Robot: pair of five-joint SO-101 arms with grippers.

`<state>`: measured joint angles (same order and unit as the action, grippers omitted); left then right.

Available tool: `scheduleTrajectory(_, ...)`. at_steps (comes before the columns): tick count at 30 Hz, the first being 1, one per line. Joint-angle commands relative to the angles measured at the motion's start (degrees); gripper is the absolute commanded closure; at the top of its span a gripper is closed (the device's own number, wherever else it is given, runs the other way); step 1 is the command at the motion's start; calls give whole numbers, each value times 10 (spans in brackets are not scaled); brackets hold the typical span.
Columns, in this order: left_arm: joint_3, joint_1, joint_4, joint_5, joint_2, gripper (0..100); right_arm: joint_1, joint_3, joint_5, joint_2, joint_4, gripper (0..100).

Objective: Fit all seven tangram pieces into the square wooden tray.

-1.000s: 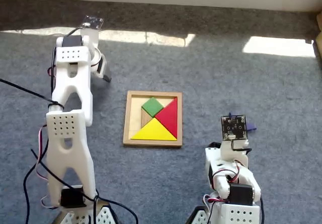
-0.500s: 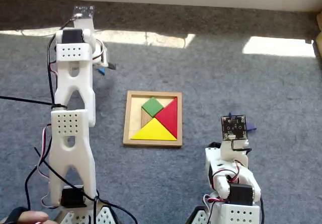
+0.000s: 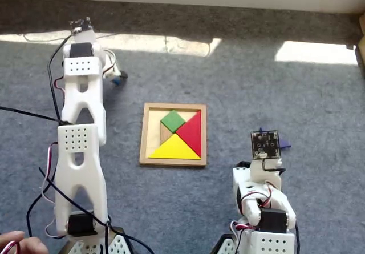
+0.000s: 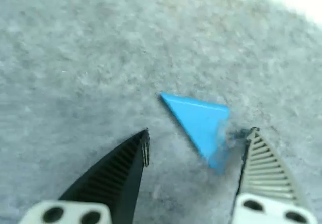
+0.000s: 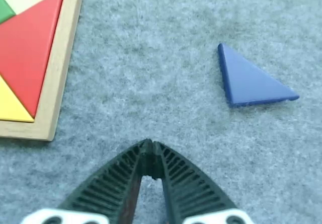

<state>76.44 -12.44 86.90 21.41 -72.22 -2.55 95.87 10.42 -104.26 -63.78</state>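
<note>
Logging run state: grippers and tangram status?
Left gripper open at light blue triangle. Right gripper shut, dark blue triangle loose nearby. Square wooden tray part-filled.

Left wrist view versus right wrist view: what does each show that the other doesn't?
Left wrist: a light blue triangle between the fingers of the open left gripper. Right wrist: a dark blue triangle, the tray corner holding a red piece and a yellow piece, and the shut right gripper. Both: grey carpet.

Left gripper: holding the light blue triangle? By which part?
Nothing held: the left gripper stands open around the light blue triangle, which lies on the carpet.
</note>
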Motion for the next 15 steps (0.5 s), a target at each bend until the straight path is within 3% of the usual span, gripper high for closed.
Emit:
scheduleTrajectory(1, 28, -25, -25, 34, 5, 702, 6, 48, 6, -9, -1, 988)
scheduleTrajectory(11, 26, -16, -72, 23, -25, 796, 6, 48, 6, -9, -1, 988)
scheduleTrajectory(15, 26, -4, -67, -55, -28, 810, 6, 48, 6, -9, -1, 988)
